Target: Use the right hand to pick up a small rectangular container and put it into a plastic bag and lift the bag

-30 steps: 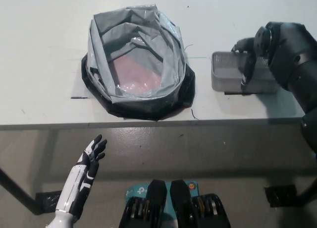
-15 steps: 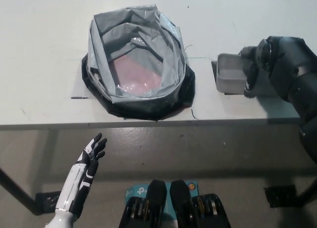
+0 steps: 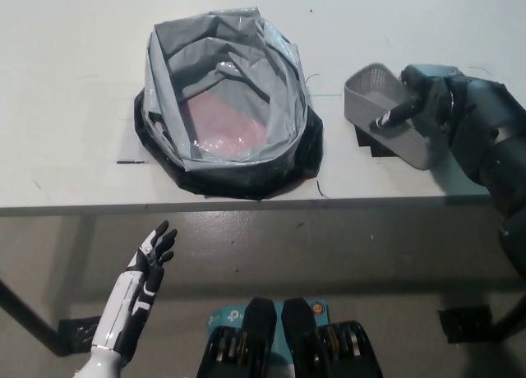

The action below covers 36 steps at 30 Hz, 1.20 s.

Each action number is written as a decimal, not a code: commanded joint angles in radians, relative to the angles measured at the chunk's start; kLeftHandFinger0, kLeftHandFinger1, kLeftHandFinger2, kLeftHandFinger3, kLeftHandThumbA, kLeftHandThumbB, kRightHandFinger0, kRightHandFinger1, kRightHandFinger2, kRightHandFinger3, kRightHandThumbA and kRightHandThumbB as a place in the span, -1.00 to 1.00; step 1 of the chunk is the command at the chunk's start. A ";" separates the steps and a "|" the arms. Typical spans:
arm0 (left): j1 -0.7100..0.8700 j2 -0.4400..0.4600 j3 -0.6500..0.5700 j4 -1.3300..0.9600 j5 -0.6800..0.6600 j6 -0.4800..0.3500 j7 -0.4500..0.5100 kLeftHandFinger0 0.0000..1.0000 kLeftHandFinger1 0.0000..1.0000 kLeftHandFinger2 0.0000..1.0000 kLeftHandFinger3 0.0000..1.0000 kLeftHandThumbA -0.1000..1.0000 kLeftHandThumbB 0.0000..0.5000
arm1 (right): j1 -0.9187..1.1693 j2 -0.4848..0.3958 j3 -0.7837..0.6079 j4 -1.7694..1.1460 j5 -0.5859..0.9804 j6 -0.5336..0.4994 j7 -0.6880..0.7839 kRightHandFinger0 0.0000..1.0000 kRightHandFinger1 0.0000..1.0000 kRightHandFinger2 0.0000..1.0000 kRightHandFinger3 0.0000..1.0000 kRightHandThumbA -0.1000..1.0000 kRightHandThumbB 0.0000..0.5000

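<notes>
A small grey rectangular container (image 3: 380, 105) is held tilted above the white table (image 3: 74, 107), to the right of the bag. My black right hand (image 3: 411, 107) is shut on it, with a finger across its near rim. The plastic bag (image 3: 226, 99) stands open at the table's middle, grey and translucent with a black base and something pink inside. My white left hand (image 3: 152, 259) rests below the table's front edge at the lower left, fingers spread and holding nothing.
Black tape marks (image 3: 366, 140) show on the table under the lifted container. A thin dark mark (image 3: 130, 161) lies left of the bag. The table's front edge (image 3: 246, 204) runs across the middle, with floor below.
The right hand has lifted the container off the table and tilted it, carrying it slightly toward the bag. The tape marks beneath are now uncovered. The left hand has stayed put.
</notes>
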<state>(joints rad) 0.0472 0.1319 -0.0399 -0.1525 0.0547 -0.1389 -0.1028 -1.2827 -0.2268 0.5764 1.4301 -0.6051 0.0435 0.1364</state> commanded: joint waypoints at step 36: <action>0.026 0.017 -0.016 -0.037 -0.009 0.004 -0.016 1.00 1.00 1.00 1.00 0.95 -0.30 | -0.109 0.325 -0.325 -0.612 0.226 0.124 -0.010 -1.00 -0.23 0.53 0.59 -1.00 -0.25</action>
<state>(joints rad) 0.0806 0.1393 -0.0518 -0.1540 0.0547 -0.1339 -0.1036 -1.3636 0.0532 0.2964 0.7853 -0.4258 0.1376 0.1972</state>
